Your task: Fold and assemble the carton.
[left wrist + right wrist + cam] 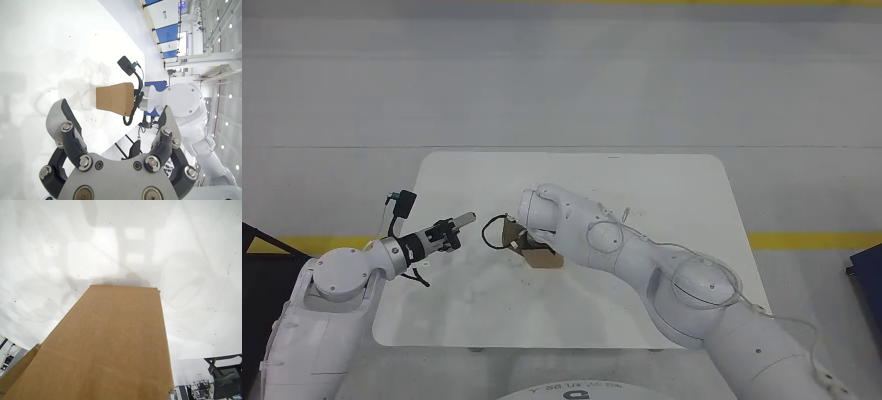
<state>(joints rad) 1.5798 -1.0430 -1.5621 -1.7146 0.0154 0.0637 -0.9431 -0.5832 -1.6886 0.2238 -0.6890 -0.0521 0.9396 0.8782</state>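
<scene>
Top view: a small brown carton sits near the middle of the white table, tucked under the right arm's wrist; the left gripper hangs near it. Left wrist view: that gripper's jaws are spread wide and empty, facing a carton panel. The cardboard looks light, stiff but creasable, best pinched along a flap edge. Right wrist view: a panel looms close; the right gripper clasps it.
</scene>
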